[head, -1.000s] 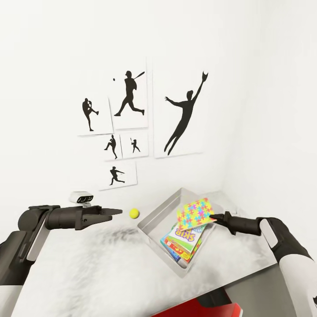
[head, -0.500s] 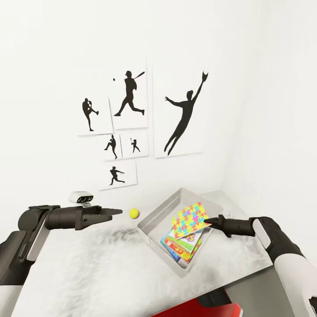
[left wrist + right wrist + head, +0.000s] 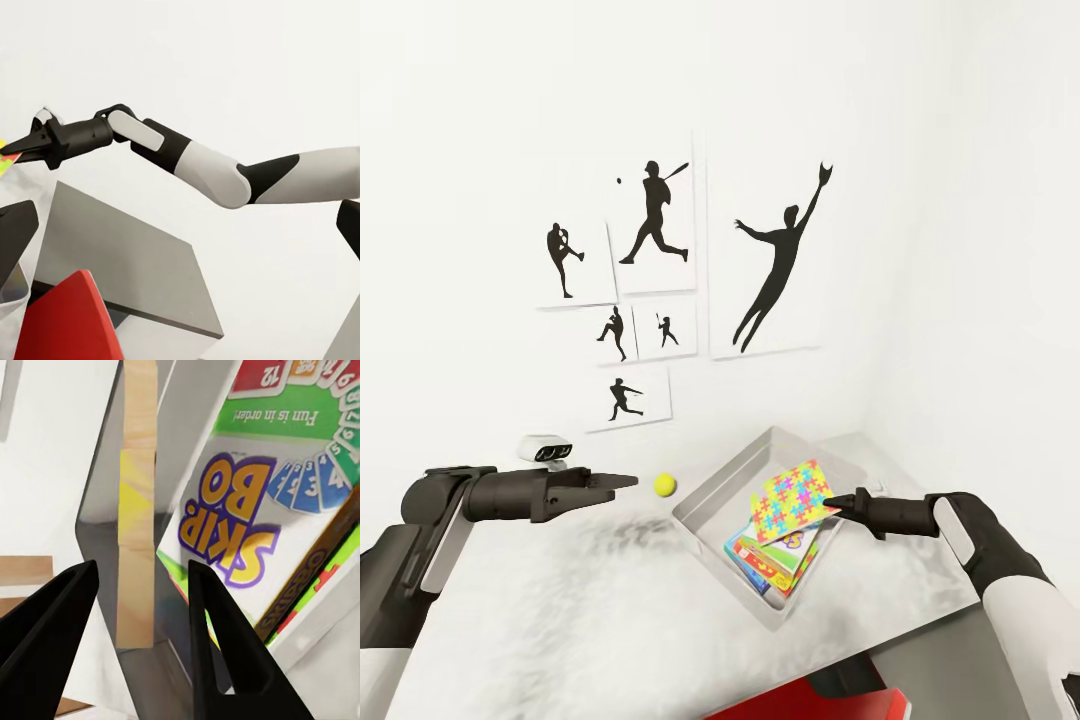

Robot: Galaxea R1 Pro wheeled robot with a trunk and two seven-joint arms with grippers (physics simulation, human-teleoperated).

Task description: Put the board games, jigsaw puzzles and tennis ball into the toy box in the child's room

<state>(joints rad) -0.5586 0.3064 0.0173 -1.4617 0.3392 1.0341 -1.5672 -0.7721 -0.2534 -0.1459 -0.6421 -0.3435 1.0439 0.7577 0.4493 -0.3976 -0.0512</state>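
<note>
On the pale grey table (image 3: 590,610) stands the toy box (image 3: 715,495), a shallow grey tray. Board games (image 3: 785,560) are stacked in it, the white Skip-Bo box (image 3: 247,517) uppermost. A multicoloured jigsaw puzzle (image 3: 792,497) is tilted above that stack. My right gripper (image 3: 833,503) is at the puzzle's right edge. In the right wrist view the puzzle's edge (image 3: 139,510) runs between the open fingers (image 3: 214,637) with a gap on each side. The yellow tennis ball (image 3: 665,485) rests on the table just left of the toy box. My left gripper (image 3: 622,483) hovers open, pointing at the ball, a short way off.
Framed baseball silhouettes (image 3: 650,270) hang on the white wall behind the table. A small white camera (image 3: 547,448) sits on my left wrist. A red object (image 3: 800,700) shows below the table's front edge. The room's corner lies just right of the toy box.
My right gripper moved left and down, carrying the puzzle, still tilted, over the stacked games. Over the last half second nothing moved. The left arm and ball stayed put.
</note>
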